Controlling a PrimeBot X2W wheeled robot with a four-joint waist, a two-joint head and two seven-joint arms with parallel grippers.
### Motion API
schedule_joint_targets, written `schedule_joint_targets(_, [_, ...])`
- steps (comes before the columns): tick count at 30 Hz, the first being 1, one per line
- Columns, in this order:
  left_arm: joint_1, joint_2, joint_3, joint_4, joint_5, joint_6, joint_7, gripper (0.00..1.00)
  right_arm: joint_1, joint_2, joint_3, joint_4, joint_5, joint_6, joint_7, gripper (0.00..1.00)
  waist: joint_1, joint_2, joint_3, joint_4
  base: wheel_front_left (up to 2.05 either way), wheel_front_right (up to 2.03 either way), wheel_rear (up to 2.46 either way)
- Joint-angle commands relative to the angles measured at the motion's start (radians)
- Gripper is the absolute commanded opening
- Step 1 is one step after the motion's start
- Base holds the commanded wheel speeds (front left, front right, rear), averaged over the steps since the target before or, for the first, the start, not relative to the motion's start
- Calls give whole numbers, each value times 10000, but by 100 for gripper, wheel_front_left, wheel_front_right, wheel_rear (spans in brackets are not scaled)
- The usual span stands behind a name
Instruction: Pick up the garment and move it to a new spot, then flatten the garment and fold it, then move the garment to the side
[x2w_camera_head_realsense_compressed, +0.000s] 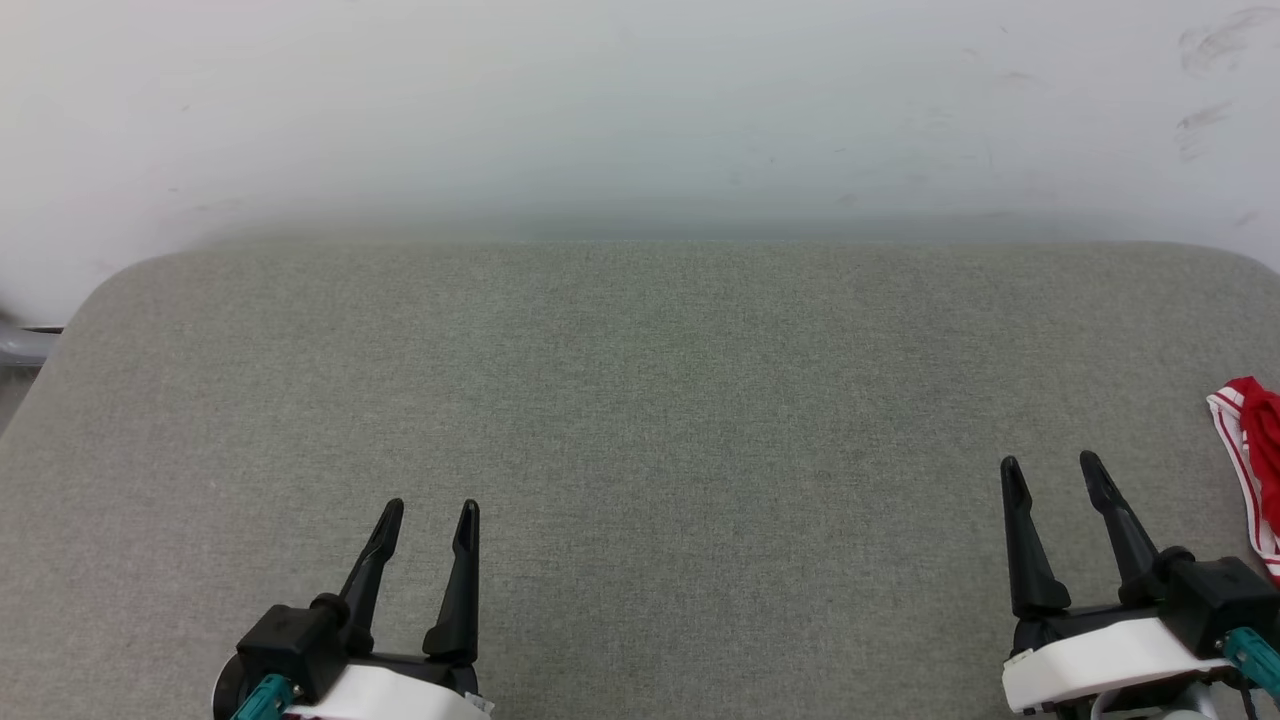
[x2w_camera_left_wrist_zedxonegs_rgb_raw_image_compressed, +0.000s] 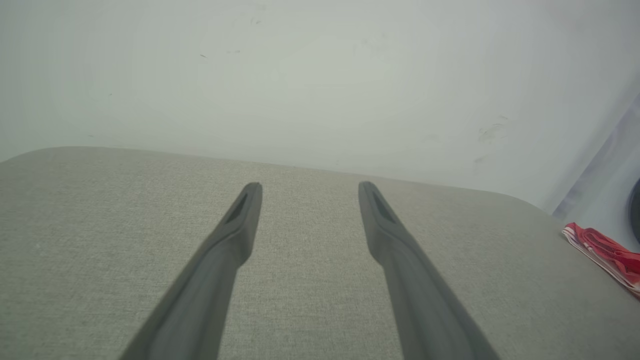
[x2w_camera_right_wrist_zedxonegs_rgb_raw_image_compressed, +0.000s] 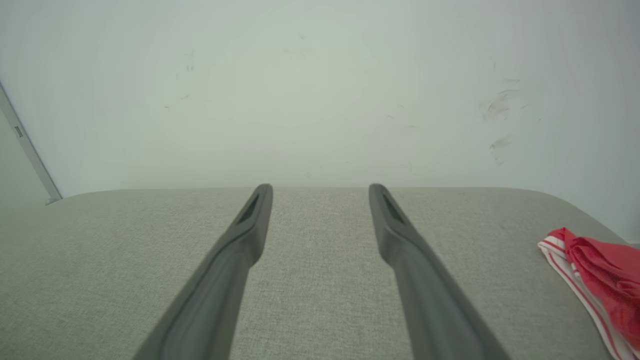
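- Your left end effector (x2w_camera_head_realsense_compressed: 432, 508) sits at the lower left of the head view, hovering over the grey fabric-covered bench (x2w_camera_head_realsense_compressed: 640, 400). Its two dark fingers are spread apart with nothing between them.
- In the left wrist view you see the same end effector (x2w_camera_left_wrist_zedxonegs_rgb_raw_image_compressed: 309, 186) open, with bare bench fabric showing in the gap.
- The pale wall (x2w_camera_head_realsense_compressed: 640, 100) behind the bench carries a few dark scuff marks toward its right.
- Your right end effector (x2w_camera_head_realsense_compressed: 1049, 462) is at the lower right of the head view, fingers likewise parted and holding nothing.
- The right wrist view confirms it (x2w_camera_right_wrist_zedxonegs_rgb_raw_image_compressed: 320, 187): an open gap over the bench.
- The garment (x2w_camera_head_realsense_compressed: 1262, 420) lies bunched at the bench's far right edge, red with red-white striped trim showing. It is near the right end effector but apart from it, cut off by the frame edge.
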Motion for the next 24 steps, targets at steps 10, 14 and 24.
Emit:
schedule_joint_targets(10, [-74,-33,49,170,-204,6,-20,100,-12,49,4,-103,147,-9,-27,100,0,-1,78,-15,0,0,0])
schedule_joint_targets(14, [25,-25,62,263,-236,0,4,0,15,4,20,27,119,2,6,0,1,-1,106,-15,0,0,0])
schedule_joint_targets(24, [-58,62,141,508,-1896,27,340,0,-51,7,-59,314,1841,1,450,0,1,-1,96,-28,0,0,0])
